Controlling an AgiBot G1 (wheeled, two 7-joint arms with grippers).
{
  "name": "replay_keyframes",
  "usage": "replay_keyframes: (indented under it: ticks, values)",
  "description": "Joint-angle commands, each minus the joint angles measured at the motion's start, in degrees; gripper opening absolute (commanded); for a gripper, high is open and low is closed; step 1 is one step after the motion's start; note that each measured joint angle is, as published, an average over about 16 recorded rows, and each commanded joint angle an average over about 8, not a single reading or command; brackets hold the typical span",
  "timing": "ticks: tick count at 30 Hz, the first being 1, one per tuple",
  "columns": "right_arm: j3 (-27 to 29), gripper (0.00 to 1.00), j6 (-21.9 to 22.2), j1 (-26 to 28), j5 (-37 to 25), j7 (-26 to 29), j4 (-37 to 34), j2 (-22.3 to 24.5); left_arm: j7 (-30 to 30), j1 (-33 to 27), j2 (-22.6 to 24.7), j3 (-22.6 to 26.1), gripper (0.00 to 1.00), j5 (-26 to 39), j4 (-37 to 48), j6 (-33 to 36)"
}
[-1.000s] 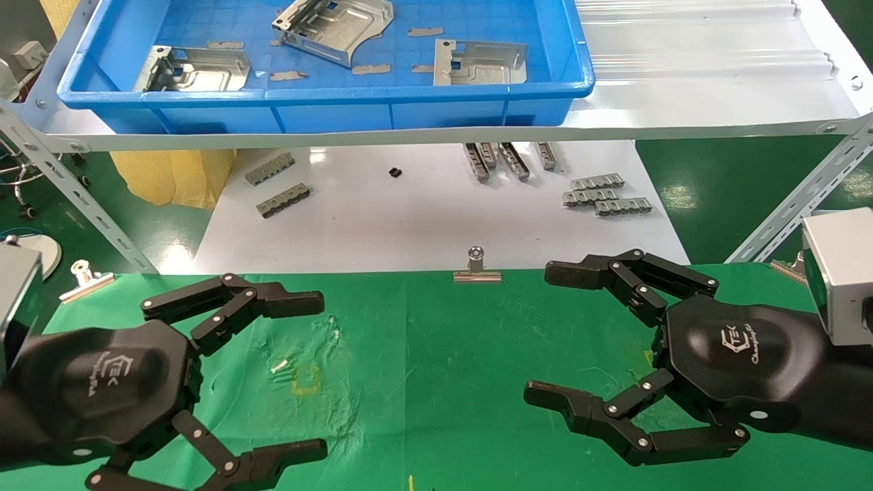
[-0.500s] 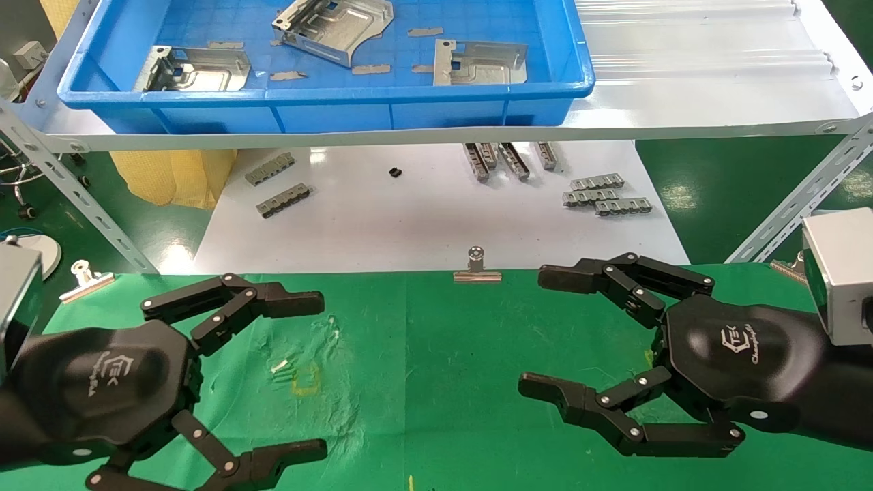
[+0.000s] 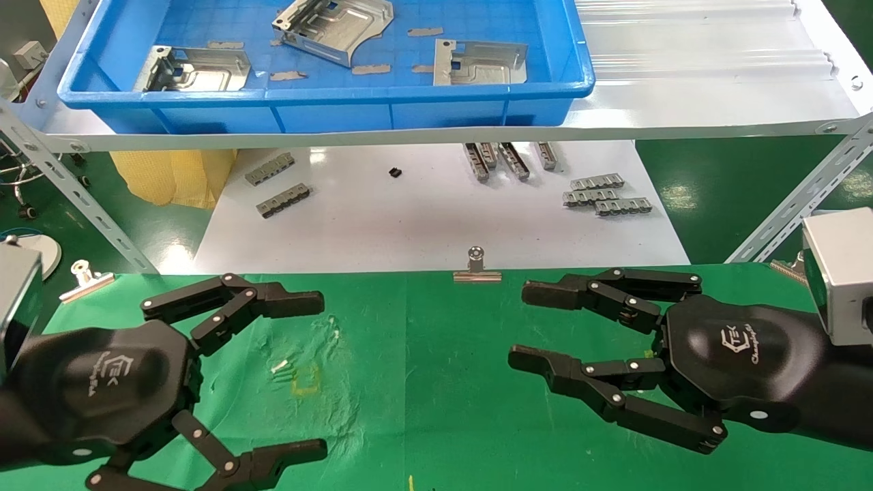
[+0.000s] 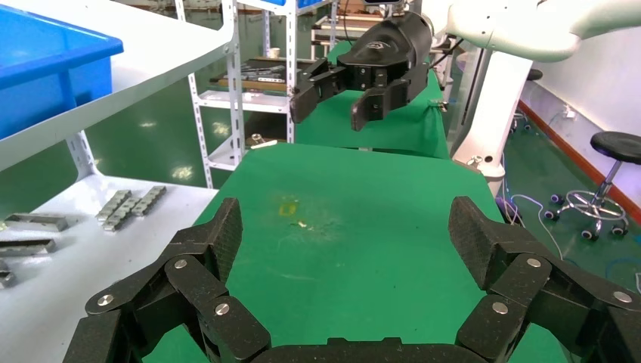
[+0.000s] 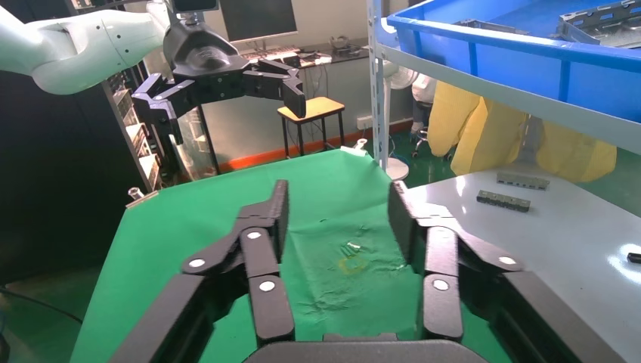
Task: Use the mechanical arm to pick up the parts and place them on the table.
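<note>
Three shiny silver parts [image 3: 194, 68], [image 3: 334, 27], [image 3: 477, 63] lie in the blue tray [image 3: 327, 95] on the raised shelf at the back. My left gripper [image 3: 320, 375] hovers over the green table [image 3: 423, 354] at the front left, wide open and empty; its own view [image 4: 344, 227] shows only cloth between the fingers. My right gripper [image 3: 522, 325] hovers at the front right, open and empty, with a narrower gap; in its own view [image 5: 338, 208] it frames the yellowish mark [image 5: 351, 265]. Both grippers are well short of the tray.
Below the shelf a white board [image 3: 423, 225] carries grey toothed strips [image 3: 603, 194], [image 3: 279, 184]. Binder clips [image 3: 477, 269], [image 3: 85, 276] hold the cloth's far edge. Slanted metal shelf struts [image 3: 791, 204], [image 3: 75, 198] stand at both sides.
The right gripper's fingers have swung closer together and stretched forward. The left gripper and the parts have not moved.
</note>
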Motion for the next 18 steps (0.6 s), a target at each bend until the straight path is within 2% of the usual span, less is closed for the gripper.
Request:
replay_keyframes:
  ticks: [1,18]
  values:
    - [0.00,0.00,0.00,0.00,0.00,0.00,0.00,0.00,0.00,0.00,0.00,0.00,1.00,0.00,0.00,0.00]
    - [0.00,0.00,0.00,0.00,0.00,0.00,0.00,0.00,0.02,-0.75,0.11,-0.11,1.00,0.18,-0.09,-0.27]
